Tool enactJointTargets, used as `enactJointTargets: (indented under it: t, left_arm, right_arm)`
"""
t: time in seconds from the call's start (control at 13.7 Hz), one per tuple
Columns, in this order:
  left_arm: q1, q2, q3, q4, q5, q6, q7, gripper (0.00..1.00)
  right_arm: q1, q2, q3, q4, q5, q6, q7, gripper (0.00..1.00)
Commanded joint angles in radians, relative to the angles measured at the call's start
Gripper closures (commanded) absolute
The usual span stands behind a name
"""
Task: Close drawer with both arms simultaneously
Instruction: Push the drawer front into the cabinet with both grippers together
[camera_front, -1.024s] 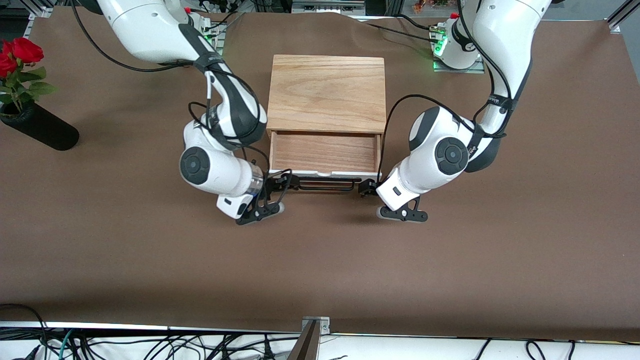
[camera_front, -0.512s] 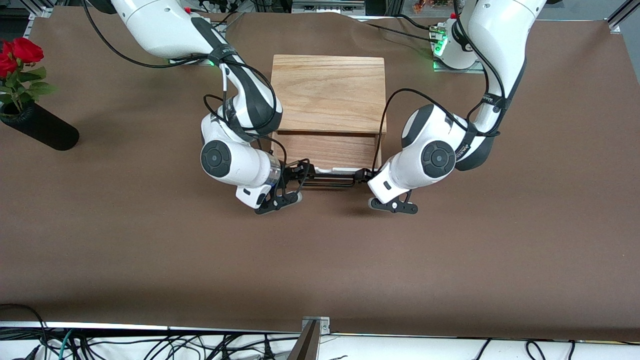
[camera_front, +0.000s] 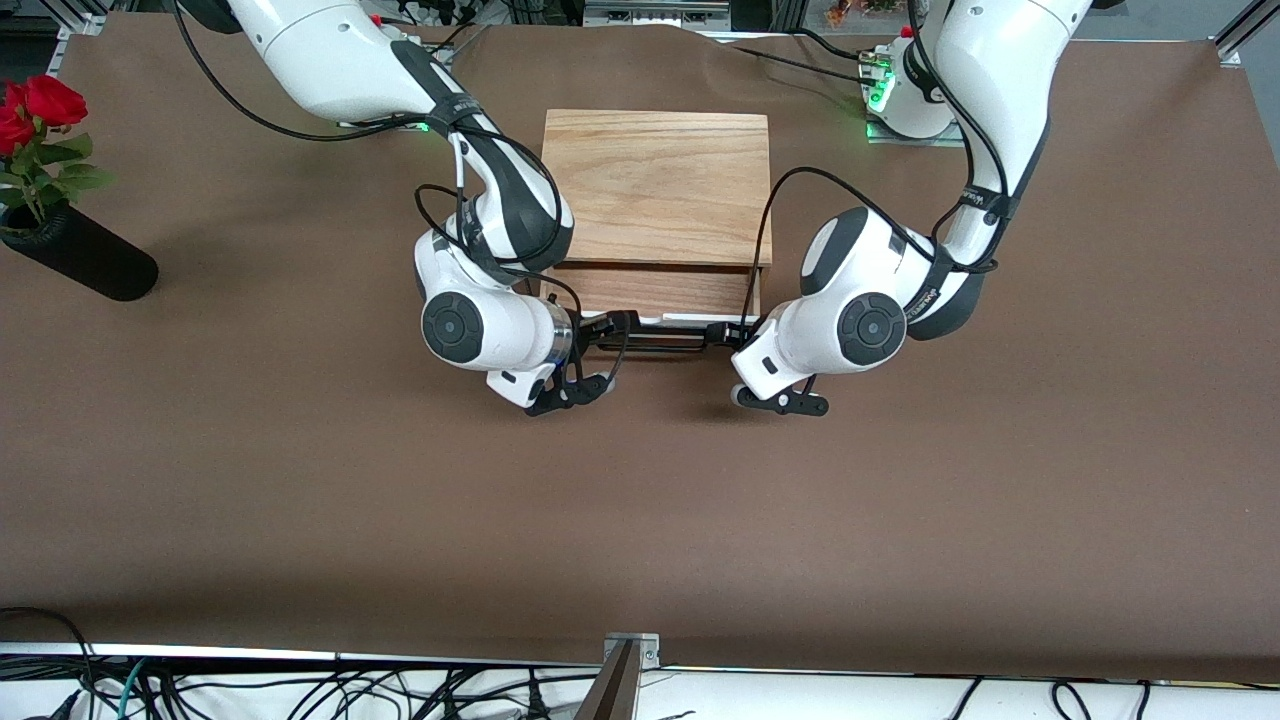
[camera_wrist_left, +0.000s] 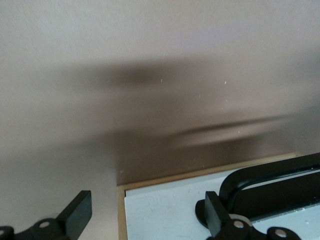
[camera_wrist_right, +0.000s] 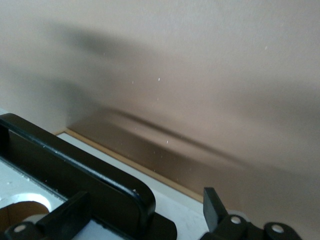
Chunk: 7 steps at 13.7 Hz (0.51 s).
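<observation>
The drawer (camera_front: 652, 291) of the light-oak box (camera_front: 655, 185) stands a little open, with only a narrow strip of wood interior showing. Its white front panel (camera_front: 650, 319) carries the black bar handle (camera_front: 655, 342). My right gripper (camera_front: 603, 331) is open at the handle's end toward the right arm; in the right wrist view the gripper (camera_wrist_right: 140, 212) straddles the handle's end (camera_wrist_right: 90, 170). My left gripper (camera_front: 724, 335) is open at the panel's other end; in the left wrist view the gripper (camera_wrist_left: 147, 217) spans the panel's corner (camera_wrist_left: 165, 210), beside the handle (camera_wrist_left: 270, 185).
A black vase (camera_front: 85, 262) with red roses (camera_front: 40, 105) lies at the right arm's end of the table. Brown table surface (camera_front: 640, 520) stretches between the drawer and the front camera. Cables hang along the table's near edge.
Both grippers have moved with the drawer front toward the box. The drawer has slid in; its visible interior has shrunk from a wide tray to a narrow strip.
</observation>
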Motion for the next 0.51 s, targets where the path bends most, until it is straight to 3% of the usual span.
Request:
enactJointTargets:
  t: [0.0,0.44]
  left_arm:
    - [-0.007,-0.010,-0.006,0.011,-0.040,-0.118,0.009,0.00]
    - [-0.004,-0.012,-0.008,0.013,-0.041,-0.224,0.009,0.00]
  right_arm:
    - [0.003,-0.003,0.000,-0.013,-0.003,-0.086,0.005,0.00]
    - [0.013,-0.004,0.016,-0.011,-0.003,-0.183,0.005,0.00]
